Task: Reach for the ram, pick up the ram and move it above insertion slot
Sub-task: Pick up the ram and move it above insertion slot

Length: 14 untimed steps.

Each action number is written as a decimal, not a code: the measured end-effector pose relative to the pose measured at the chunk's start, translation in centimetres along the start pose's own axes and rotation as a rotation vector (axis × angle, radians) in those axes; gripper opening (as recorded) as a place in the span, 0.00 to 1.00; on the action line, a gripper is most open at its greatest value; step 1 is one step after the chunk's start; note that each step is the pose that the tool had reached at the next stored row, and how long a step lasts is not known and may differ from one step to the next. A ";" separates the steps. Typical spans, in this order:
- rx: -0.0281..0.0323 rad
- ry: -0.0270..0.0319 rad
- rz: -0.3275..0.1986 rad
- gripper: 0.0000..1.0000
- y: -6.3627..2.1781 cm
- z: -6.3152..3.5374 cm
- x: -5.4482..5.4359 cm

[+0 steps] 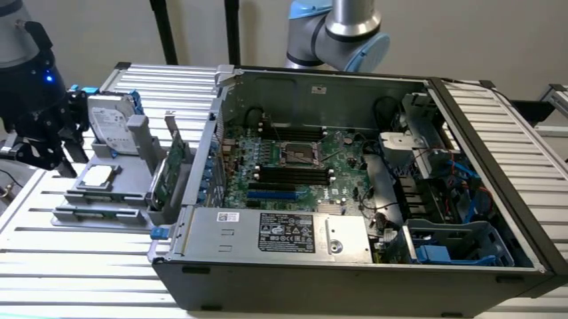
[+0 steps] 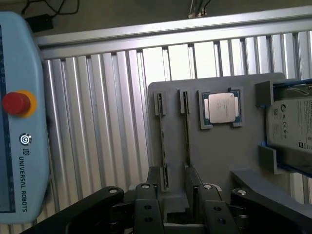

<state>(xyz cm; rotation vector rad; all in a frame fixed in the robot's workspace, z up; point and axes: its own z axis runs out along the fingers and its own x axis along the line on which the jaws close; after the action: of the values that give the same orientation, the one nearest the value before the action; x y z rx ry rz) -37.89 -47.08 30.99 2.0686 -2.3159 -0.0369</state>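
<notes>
The black pincer (image 2: 173, 178), jaws apart, hovers above the long thin ram stick (image 2: 161, 141) standing edgewise in a grey holder tray (image 2: 219, 156).

A robotics lab: opened computer case (image 1: 355, 282) on slatted aluminium bench (image 1: 80, 266).

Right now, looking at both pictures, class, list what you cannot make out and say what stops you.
Ram: wrist view, edge-on in the gray holder; its chips are hidden.
Hard drive: wrist view, cut off by the picture's edge.
Memory slots: exterior view, too small to tell which are free.
Pendant: wrist view, cut off by the edge.
</notes>
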 end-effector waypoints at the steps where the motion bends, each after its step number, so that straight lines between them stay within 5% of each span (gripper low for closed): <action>1: 0.0001 0.0000 -0.001 0.36 0.00 0.18 0.0; 14: 0.0003 0.0006 -0.017 0.36 -0.04 2.55 0.0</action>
<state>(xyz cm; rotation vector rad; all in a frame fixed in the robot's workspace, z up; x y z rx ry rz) -37.95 -47.08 28.44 2.0877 -2.2986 -0.0365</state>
